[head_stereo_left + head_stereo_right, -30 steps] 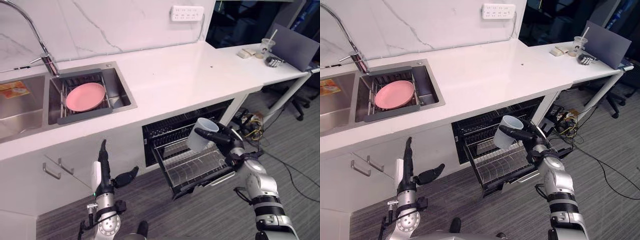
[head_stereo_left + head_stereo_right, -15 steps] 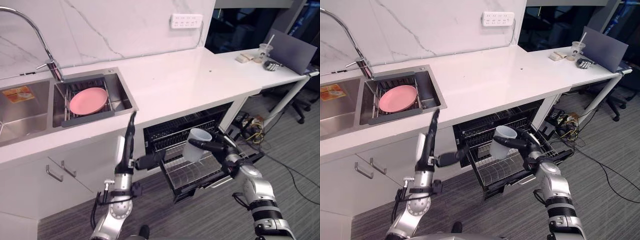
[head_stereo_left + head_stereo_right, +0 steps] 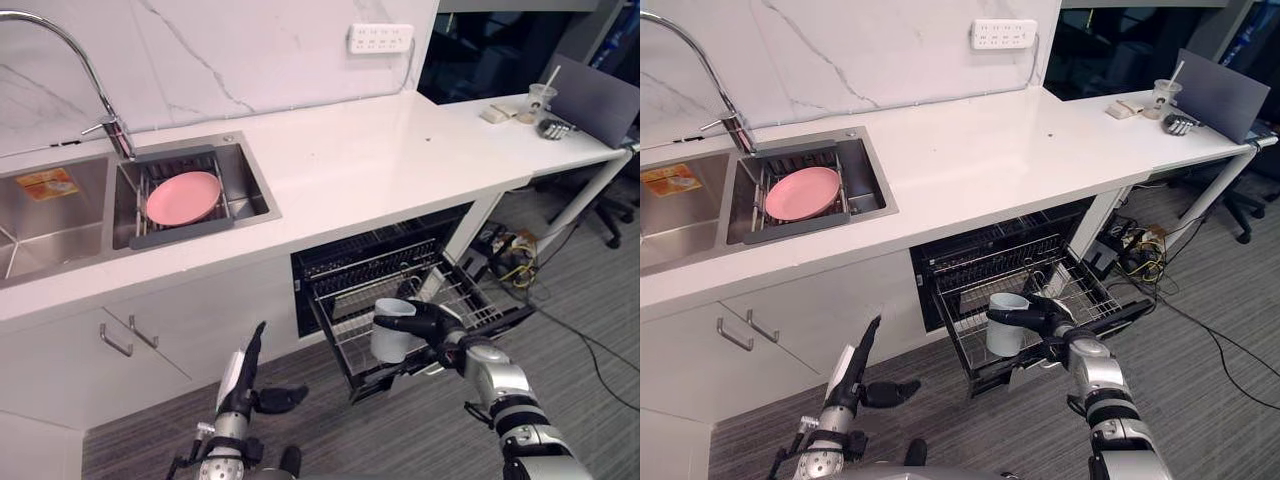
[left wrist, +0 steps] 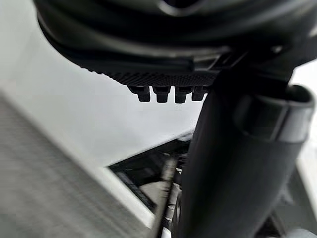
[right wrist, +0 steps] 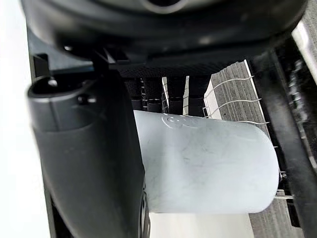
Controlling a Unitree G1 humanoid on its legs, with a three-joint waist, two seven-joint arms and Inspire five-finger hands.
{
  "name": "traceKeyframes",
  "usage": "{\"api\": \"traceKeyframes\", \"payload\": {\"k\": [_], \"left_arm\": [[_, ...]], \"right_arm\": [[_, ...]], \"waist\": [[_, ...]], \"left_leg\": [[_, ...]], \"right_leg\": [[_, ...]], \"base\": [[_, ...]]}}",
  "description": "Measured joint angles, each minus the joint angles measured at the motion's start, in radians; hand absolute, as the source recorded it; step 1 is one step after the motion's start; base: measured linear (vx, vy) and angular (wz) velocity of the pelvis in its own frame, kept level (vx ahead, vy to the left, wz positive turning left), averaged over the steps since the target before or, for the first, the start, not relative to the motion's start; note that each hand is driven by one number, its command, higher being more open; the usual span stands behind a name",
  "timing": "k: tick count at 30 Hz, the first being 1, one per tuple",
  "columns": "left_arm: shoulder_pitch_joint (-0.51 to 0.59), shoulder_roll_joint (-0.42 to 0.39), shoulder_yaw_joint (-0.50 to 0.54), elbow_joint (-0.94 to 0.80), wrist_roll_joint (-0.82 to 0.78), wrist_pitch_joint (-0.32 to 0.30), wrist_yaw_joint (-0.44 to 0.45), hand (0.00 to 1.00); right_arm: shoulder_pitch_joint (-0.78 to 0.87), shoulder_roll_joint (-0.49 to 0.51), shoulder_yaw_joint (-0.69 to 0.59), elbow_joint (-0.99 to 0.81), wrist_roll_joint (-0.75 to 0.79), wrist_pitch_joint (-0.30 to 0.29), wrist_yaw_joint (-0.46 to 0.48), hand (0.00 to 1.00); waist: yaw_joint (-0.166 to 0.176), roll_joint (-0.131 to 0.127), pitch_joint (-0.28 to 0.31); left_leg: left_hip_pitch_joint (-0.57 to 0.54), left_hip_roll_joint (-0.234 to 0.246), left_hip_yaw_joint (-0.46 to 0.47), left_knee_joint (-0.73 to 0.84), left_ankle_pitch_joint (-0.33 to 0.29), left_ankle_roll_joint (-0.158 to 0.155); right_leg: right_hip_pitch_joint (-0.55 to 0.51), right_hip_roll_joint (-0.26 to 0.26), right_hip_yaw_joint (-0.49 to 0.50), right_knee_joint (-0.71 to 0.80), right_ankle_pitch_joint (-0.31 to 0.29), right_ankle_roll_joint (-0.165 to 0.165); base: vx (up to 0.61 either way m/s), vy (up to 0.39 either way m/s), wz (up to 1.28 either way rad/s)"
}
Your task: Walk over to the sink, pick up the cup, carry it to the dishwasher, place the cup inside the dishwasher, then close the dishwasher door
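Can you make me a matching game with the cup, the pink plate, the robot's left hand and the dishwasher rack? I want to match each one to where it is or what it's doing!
Things:
1. cup
2. pink plate
3. left hand
4. dishwasher rack

Places or states:
A. lying in the sink
B. pulled out under the counter
C. held upright in the right hand
D. open, holding nothing

Right pairs: 1-C, 2-A, 3-D, 4-B
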Motion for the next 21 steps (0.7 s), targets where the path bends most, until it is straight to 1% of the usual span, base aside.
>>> {"api": "traceKeyframes", "payload": {"k": [4, 7, 9, 11, 13, 15, 16, 19, 21], "left_arm": [[0.010, -0.003, 0.027, 0.024, -0.003, 0.012, 0.001, 1.00], [0.008, -0.005, 0.043, 0.030, -0.004, 0.012, 0.001, 1.00], [-0.006, -0.006, 0.043, 0.030, -0.004, 0.012, 0.001, 1.00], [-0.040, -0.007, 0.042, 0.030, -0.004, 0.012, 0.002, 1.00], [-0.092, -0.006, 0.041, 0.030, -0.007, 0.012, 0.005, 1.00], [-0.117, -0.005, 0.041, 0.029, -0.010, 0.012, 0.008, 1.00], [-0.134, -0.004, 0.042, 0.027, -0.014, 0.012, 0.011, 1.00], [-0.151, -0.001, 0.041, 0.020, -0.036, 0.011, 0.013, 1.00], [-0.159, 0.000, 0.040, 0.020, -0.045, 0.011, 0.015, 1.00]], "right_arm": [[-0.058, 0.001, 0.001, 0.073, -0.003, -0.001, -0.032, 0.00], [-0.117, 0.000, 0.001, 0.130, -0.038, -0.011, -0.051, 0.00], [-0.170, -0.006, 0.001, 0.183, -0.066, -0.031, -0.072, 0.00], [-0.248, -0.024, 0.001, 0.244, -0.077, -0.043, -0.095, 0.00], [-0.333, -0.048, 0.001, 0.310, -0.078, -0.062, -0.121, 0.00], [-0.377, -0.067, 0.001, 0.346, -0.078, -0.072, -0.132, 0.00], [-0.406, -0.077, 0.001, 0.361, -0.078, -0.080, -0.141, 0.00], [-0.458, -0.093, 0.000, 0.388, -0.077, -0.100, -0.155, 0.00], [-0.493, -0.104, -0.002, 0.411, -0.077, -0.116, -0.167, 0.00]], "waist": [[0.022, 0.017, 0.016], [0.031, 0.020, 0.049], [0.048, 0.021, 0.075], [0.065, 0.022, 0.113], [0.091, 0.021, 0.169], [0.114, 0.022, 0.187], [0.126, 0.023, 0.209], [0.137, 0.025, 0.233], [0.144, 0.031, 0.246]], "left_leg": [[-0.001, -0.002, -0.012, 0.000, 0.004, 0.000], [-0.022, -0.002, -0.029, 0.000, 0.008, -0.006], [-0.050, -0.002, -0.035, 0.000, 0.016, -0.010], [-0.096, 0.001, -0.051, 0.000, 0.036, -0.011], [-0.133, 0.009, -0.066, 0.000, 0.052, -0.012], [-0.160, 0.009, -0.078, 0.003, 0.060, -0.015], [-0.162, 0.008, -0.082, 0.006, 0.062, -0.015], [-0.179, 0.006, -0.091, 0.006, 0.067, -0.016], [-0.192, 0.004, -0.103, 0.006, 0.070, -0.016]], "right_leg": [[0.007, 0.000, -0.013, -0.001, 0.000, 0.001], [0.000, 0.001, -0.030, -0.007, 0.001, 0.001], [-0.024, 0.010, -0.035, -0.012, 0.004, -0.002], [-0.064, 0.016, -0.046, -0.012, 0.014, -0.012], [-0.096, 0.020, -0.060, -0.009, 0.027, -0.016], [-0.119, 0.023, -0.069, -0.005, 0.028, -0.018], [-0.121, 0.022, -0.072, 0.001, 0.026, -0.018], [-0.137, 0.020, -0.072, 0.009, 0.022, -0.020], [-0.151, 0.016, -0.072, 0.026, 0.013, -0.019]], "base": [[-0.03, 0.000, 0.11], [-0.05, -0.001, 0.15], [-0.05, -0.005, 0.09], [-0.04, -0.010, 0.16], [-0.03, -0.020, 0.18], [0.00, -0.033, 0.15], [0.02, -0.007, 0.13], [-0.01, 0.008, 0.11], [-0.02, 0.012, 0.13]]}}
